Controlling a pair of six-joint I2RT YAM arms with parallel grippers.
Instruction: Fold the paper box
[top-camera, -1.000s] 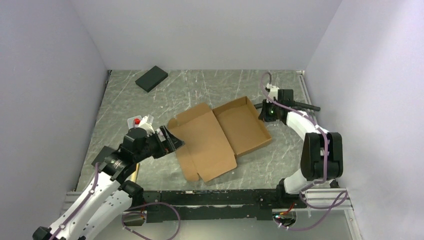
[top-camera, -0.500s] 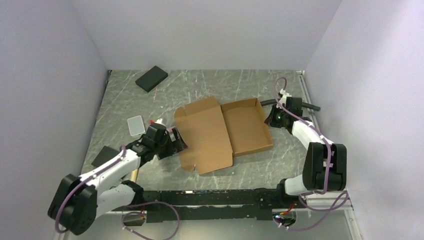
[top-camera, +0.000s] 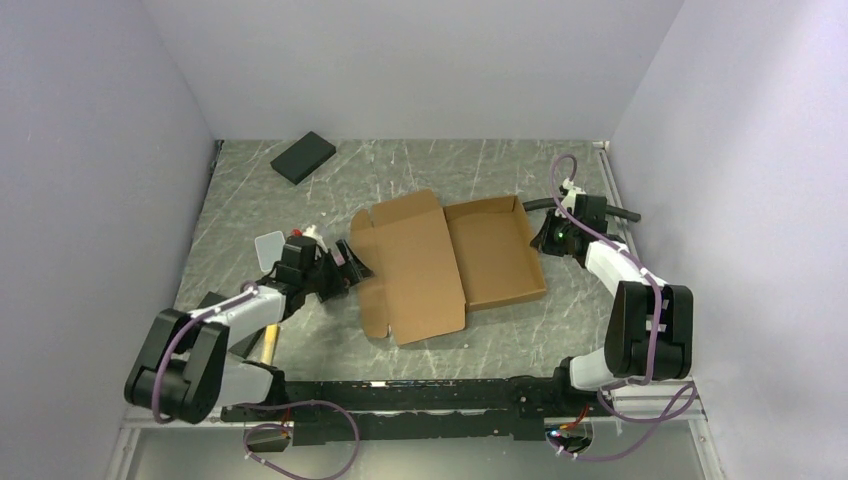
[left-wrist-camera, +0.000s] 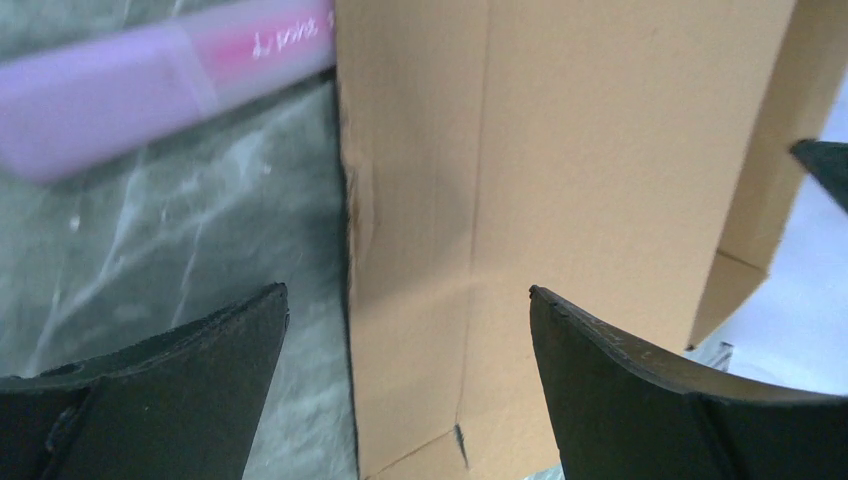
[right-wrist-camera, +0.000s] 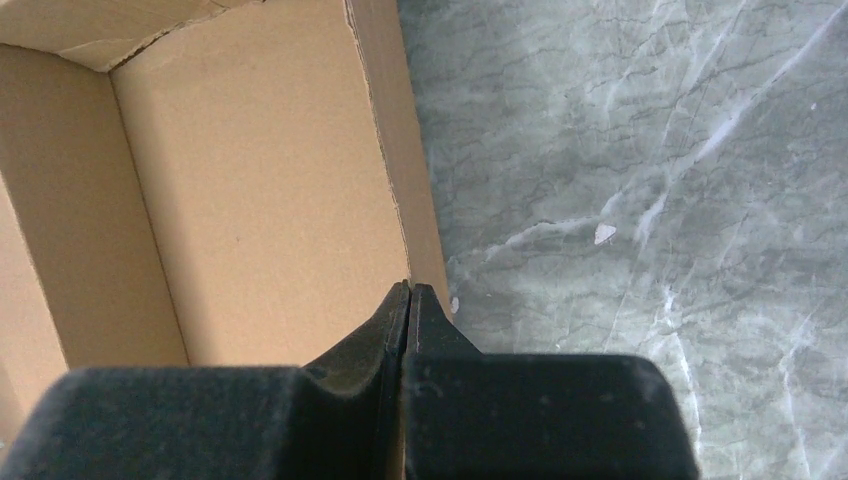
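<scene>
The paper box (top-camera: 430, 260) lies open mid-table, a brown cardboard tray on the right with its flat lid spread to the left. My left gripper (top-camera: 347, 265) is low on the table at the lid's left edge and is open. In the left wrist view, that edge of the box (left-wrist-camera: 580, 180) runs between the spread fingers of the left gripper (left-wrist-camera: 408, 300) without touching them. My right gripper (top-camera: 545, 235) is at the tray's right wall. In the right wrist view, the right gripper (right-wrist-camera: 408, 288) is shut on the top rim of that wall of the box (right-wrist-camera: 250, 200).
A black rectangular pad (top-camera: 303, 157) lies at the back left. A translucent plastic piece (top-camera: 270, 246) sits beside the left arm, and a pale pink-purple object (left-wrist-camera: 150, 70) lies just past the lid's corner. A black hose (top-camera: 625, 213) lies crosswise at the back right.
The left arm has dropped low and stretched flat towards the lid's left edge. The right gripper moved right, and the box shifted and turned with it.
</scene>
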